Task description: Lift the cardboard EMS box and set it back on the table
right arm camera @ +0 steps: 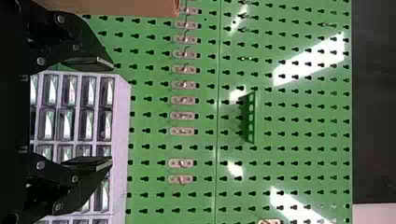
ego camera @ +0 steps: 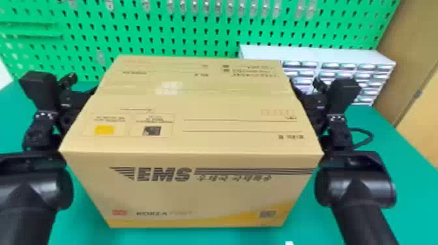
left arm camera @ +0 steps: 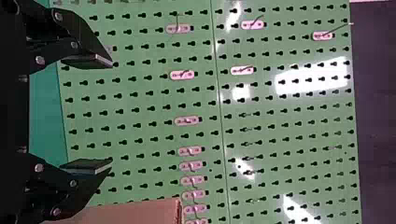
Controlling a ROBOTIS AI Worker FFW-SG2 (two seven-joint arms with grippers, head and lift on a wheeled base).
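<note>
Head view: cardboard EMS box (ego camera: 192, 130) fills the middle of the frame, upright, long axis running left to right, printed front toward the robot. Left arm (ego camera: 36, 185) close along its left side, right arm (ego camera: 355, 182) close along its right. Neither looks clearly nearer; box sits between. Green table (ego camera: 401, 182) shows around it; whether the underside rests on it, cannot tell. My read: a squeeze between the two arms across that long axis, then an even lift and a level return. Uneven pressure could let one end slip.

Left wrist view: left gripper (left arm camera: 112, 114) at the left edge of the frame, fingers spread, nothing between them. Corner of the box along the lower left; pegboard (left arm camera: 289, 121) beyond.

Right wrist view: right gripper (right arm camera: 112, 113) also spread and empty, small-drawer cabinet (right arm camera: 122, 140) behind it. Box edge at upper left.
</note>
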